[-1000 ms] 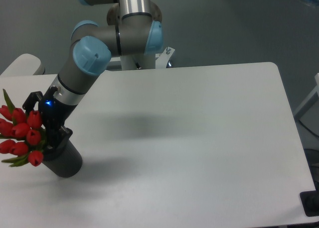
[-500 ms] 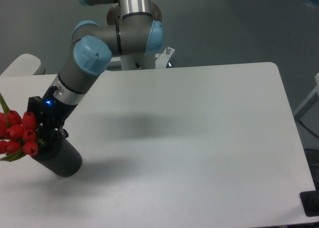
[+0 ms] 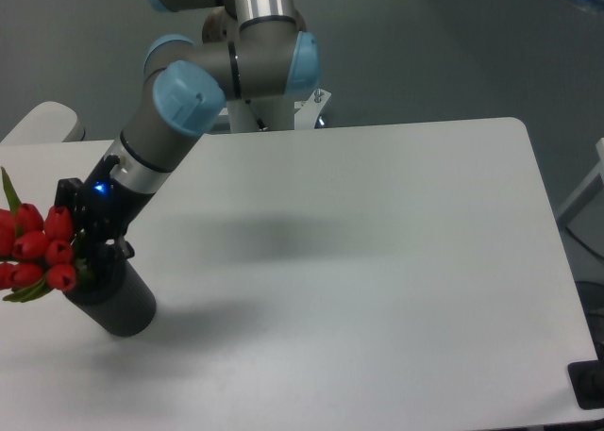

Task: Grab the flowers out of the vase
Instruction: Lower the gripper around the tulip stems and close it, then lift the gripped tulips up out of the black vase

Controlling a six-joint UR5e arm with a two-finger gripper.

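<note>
The flowers [image 3: 36,250], a bunch of red tulip buds with green leaves, hang at the far left edge of the view, partly cut off. My gripper [image 3: 83,256] is black with a blue light and sits just right of the buds. It is shut on their stems, which its fingers hide. The vase [image 3: 115,299], a dark grey cylinder, stands on the table right below the gripper, leaning with its mouth toward the upper left. The buds are outside the vase mouth, to its left.
The white table [image 3: 359,261] stretches to the right of the vase. The arm's base [image 3: 269,106] stands at the table's back edge. A white rounded object [image 3: 42,122] lies at the back left.
My gripper has closed on the stems of the flowers. Several buds are now cut off by the left edge. The vase stayed in place.
</note>
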